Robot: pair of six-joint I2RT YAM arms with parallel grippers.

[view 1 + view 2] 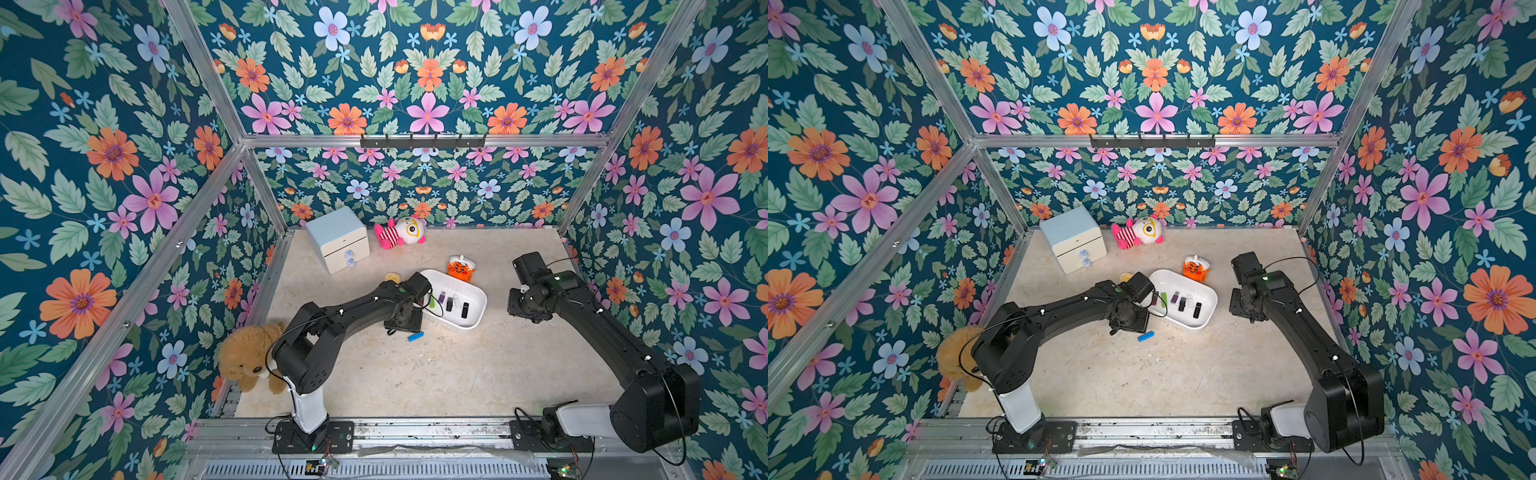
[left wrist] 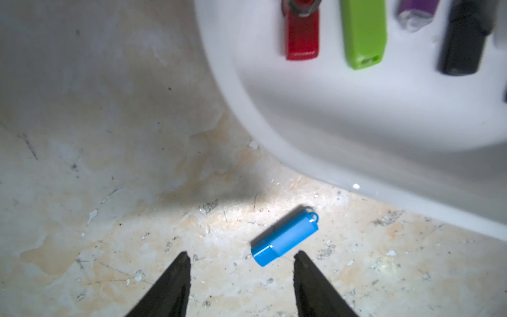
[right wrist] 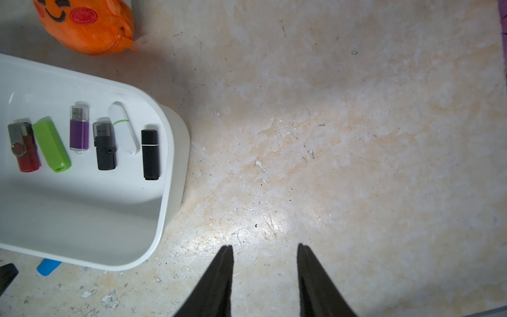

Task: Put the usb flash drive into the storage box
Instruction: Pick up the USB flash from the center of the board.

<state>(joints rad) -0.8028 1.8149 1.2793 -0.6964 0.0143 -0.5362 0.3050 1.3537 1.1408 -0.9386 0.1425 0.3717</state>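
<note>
A blue usb flash drive (image 2: 285, 237) lies on the table just outside the near rim of the white storage box (image 1: 478, 322); in both top views the drive (image 1: 415, 336) (image 1: 1146, 336) shows near the left arm's wrist. My left gripper (image 2: 242, 255) is open over the table, its fingertips just short of the drive's capped end, nothing between them. Several drives lie side by side inside the box (image 3: 164, 153): red, green, purple, black, white. My right gripper (image 3: 265, 248) is open over bare table to the right of the box.
An orange tiger plush (image 1: 460, 268) sits just behind the box. A white mini drawer cabinet (image 1: 338, 239) and a pink-and-white plush (image 1: 401, 232) stand at the back. A brown teddy (image 1: 245, 357) lies by the left arm's base.
</note>
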